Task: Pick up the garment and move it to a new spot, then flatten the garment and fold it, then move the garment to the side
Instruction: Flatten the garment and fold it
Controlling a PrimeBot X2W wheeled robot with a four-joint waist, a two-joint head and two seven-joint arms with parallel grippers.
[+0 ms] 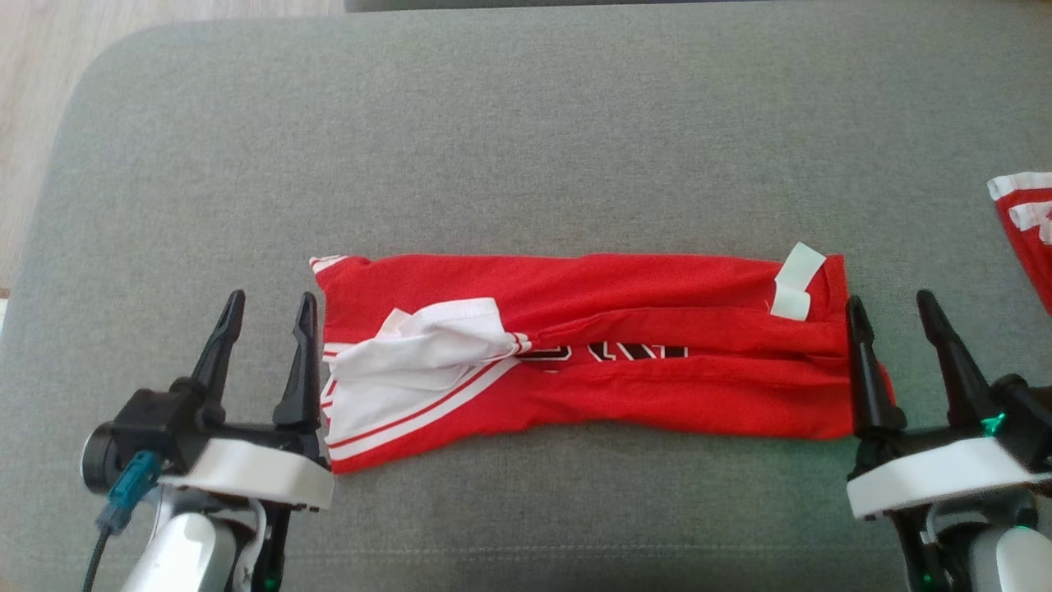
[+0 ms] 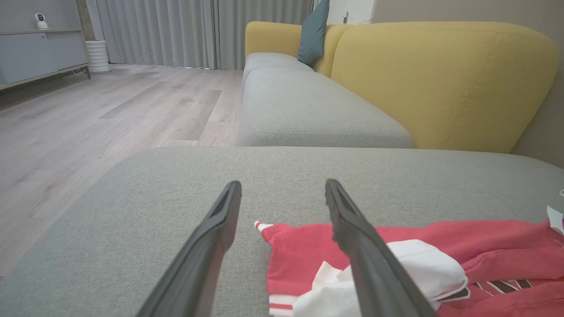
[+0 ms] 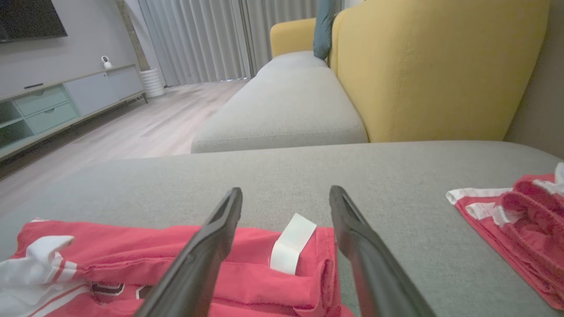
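Now, your left gripper (image 1: 272, 296): fingers spread, empty, the garment (image 1: 625, 329) just beside its inner finger, white-trimmed end nearest.
Your right gripper (image 1: 889, 298): fingers spread, empty, inner finger over the garment's tagged end.
Garment: red, folded long, flat on grey cushion (image 1: 526, 148) between your two grippers.
Second red garment (image 1: 1027, 222): well beyond right gripper's outer side.

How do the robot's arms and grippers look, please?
The left gripper and the right gripper each have two long, dark, pointed fingers on a black base with a white cover. The forearms are silver-grey. A teal plug with a dark cable sits at the left wrist; a green light glows at the right.
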